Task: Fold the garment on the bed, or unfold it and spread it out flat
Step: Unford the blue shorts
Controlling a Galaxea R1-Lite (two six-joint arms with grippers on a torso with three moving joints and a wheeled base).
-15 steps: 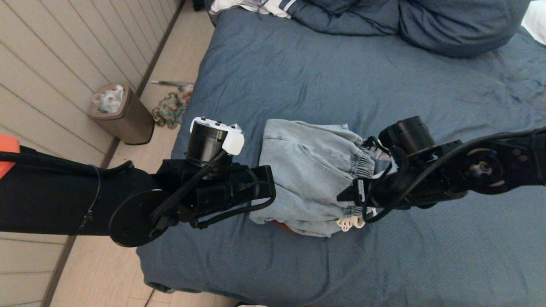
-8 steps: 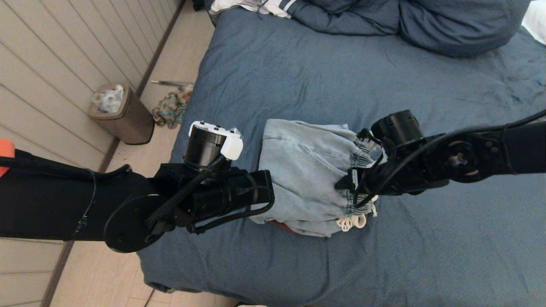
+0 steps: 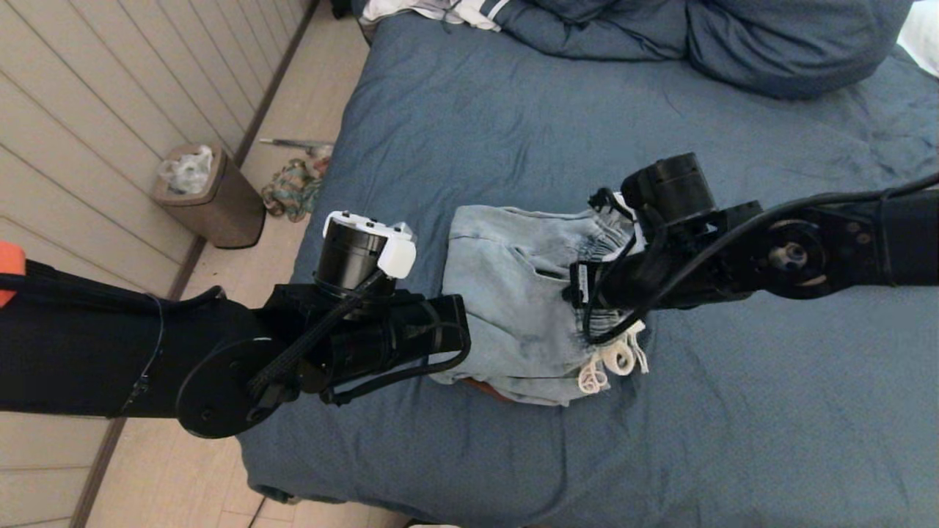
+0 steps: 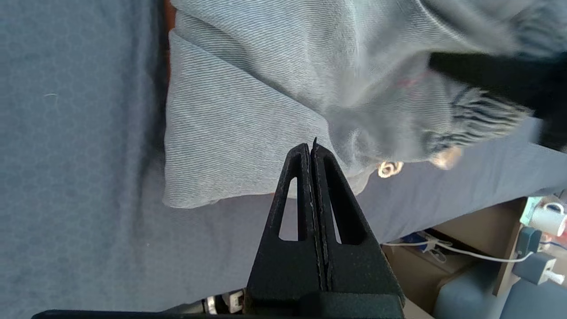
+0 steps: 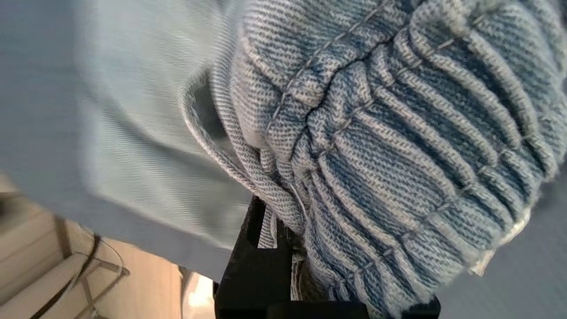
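A large bed [image 3: 733, 411] with a wrinkled slate-blue cover fills most of the head view. A bunched blue duvet [image 3: 704, 37] lies along its far end, with a piece of white striped cloth [image 3: 447, 11] beside it at the far left corner. To the left of the bed runs a pale wood floor [image 3: 308, 103] along a panelled wall [image 3: 95, 95]. A brown bin [image 3: 207, 194] with a white bag in it stands against that wall, and a small heap of coloured cloth [image 3: 293, 189] lies on the floor between the bin and the bed.

The left pincer [image 4: 312, 153] hangs just over the near left edge of the garment [image 3: 513, 308]. Its two fingers are pressed flat together with nothing between them, and whether the tips touch the cloth cannot be told.

The right pincer [image 3: 583, 290] reaches in from the right onto the garment's gathered waistband [image 5: 398, 146]. In the right wrist view the ribbed elastic band is bunched up over its fingers [image 5: 257, 266], which have closed in on a fold of that band and grip it.

The garment is a pair of light blue denim shorts, lying roughly folded in the middle of the near half of the bed, between the two arms. Its waistband end is crumpled and lifted at the right pincer. White drawstring loops [image 3: 609, 363] hang out on the cover at its near right corner, and a sliver of something red shows under its near edge.
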